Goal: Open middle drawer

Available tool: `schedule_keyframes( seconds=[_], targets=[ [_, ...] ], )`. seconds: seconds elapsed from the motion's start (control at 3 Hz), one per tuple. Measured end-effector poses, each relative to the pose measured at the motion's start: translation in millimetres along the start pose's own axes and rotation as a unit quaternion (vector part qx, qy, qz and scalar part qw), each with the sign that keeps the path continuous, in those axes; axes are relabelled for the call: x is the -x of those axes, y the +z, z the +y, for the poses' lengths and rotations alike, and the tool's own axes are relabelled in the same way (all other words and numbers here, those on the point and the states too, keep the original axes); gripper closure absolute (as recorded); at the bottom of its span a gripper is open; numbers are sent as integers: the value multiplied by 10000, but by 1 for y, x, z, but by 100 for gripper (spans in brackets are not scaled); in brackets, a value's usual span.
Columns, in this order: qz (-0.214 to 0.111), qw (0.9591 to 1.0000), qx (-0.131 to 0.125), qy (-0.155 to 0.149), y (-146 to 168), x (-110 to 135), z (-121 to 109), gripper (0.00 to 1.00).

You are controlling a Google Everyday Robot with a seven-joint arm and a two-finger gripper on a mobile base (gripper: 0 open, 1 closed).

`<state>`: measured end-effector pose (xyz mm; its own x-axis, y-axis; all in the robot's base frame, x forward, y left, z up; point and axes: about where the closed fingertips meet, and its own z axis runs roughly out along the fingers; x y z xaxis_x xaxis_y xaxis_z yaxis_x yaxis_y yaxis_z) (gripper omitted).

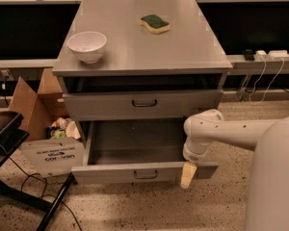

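Fingers (188, 173) of your gripper (187, 180) hung at the front lip of the middle drawer (135, 150), right of its handle (145, 175), likely placed to drag it outward; they were spread fully open. Pulled well out beneath the upper drawer (144, 105), it looked open enough.

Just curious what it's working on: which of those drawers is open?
The middle drawer, below the taller closed drawer: it alone is pulled out, its inside showing. The gripper hangs at the right end of its front.
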<state>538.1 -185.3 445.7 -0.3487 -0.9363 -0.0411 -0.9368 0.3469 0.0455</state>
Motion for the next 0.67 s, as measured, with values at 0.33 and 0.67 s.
schedule_keyframes(
  seconds=[0.33,0.67],
  targets=[
    [-46,9998,117,149,12,-10,7,2],
    [-4,9977,412,543,38,-49,50,24]
  ],
)
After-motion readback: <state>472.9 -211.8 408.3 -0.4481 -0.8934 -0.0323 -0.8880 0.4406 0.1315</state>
